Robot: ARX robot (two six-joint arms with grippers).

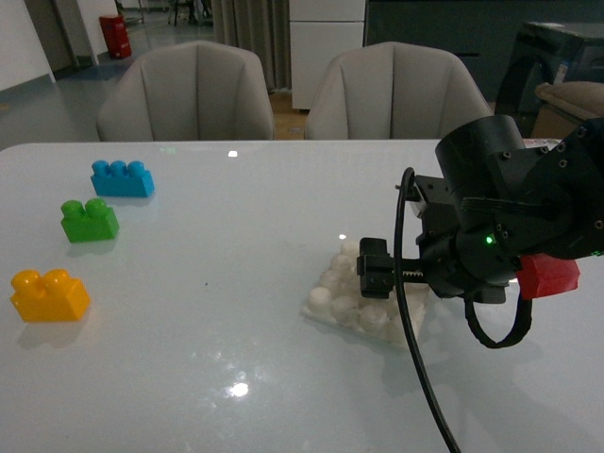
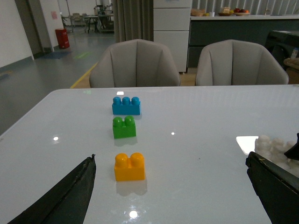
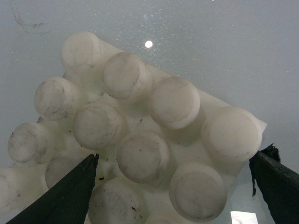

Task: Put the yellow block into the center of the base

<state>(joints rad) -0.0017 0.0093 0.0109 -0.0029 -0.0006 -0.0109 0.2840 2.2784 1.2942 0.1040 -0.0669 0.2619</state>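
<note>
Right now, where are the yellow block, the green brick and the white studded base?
yellow block (image 1: 49,302), front view, on its front face.
green brick (image 1: 90,226), front view, on its front face.
base (image 3: 142,155), right wrist view, on a central stud.

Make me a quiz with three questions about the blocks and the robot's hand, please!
1. How many bumps top the blue block? A) two B) three C) five
2. Which block lies closest to the robot? A) blue B) green C) yellow
3. The right gripper is: A) open over the white base B) shut on a block C) resting on a chair

Answers:
1 B: three round bumps show in a row.
2 C: the yellow block sits nearest in the front view, ahead of the green block.
3 A: its fingers stand apart, with the base's bumps between them.
</note>
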